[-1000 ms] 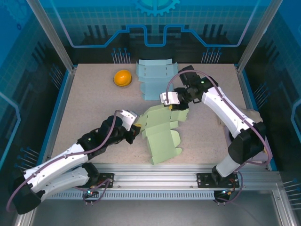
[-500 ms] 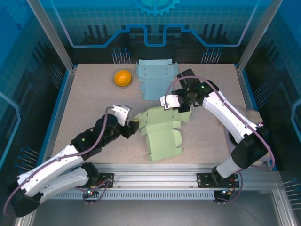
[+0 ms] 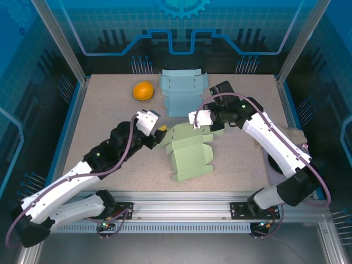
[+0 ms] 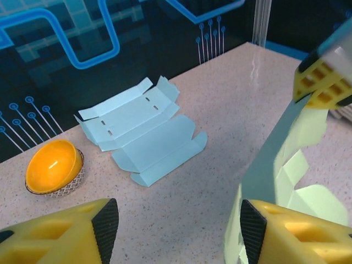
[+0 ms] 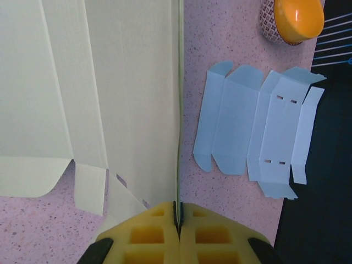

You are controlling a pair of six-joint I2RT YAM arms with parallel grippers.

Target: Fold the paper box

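Observation:
The pale green paper box lies partly unfolded at mid-table, with one panel lifted on edge. My right gripper is shut on that panel's upper edge; in the right wrist view the green sheet runs edge-on into the shut gripper. My left gripper hangs open just left of the box. In the left wrist view its gripper has bare table in the gap. The raised green panel stands against its right finger, unclamped.
A flat light blue box blank lies at the back centre, also seen as the blue blank and the blue blank. An orange bowl sits at the back left. Enclosure walls ring the table.
My left gripper opened, let go of the green box's left flap and drew back up-left. My right gripper shut on the box's upper edge, and the box shifted slightly.

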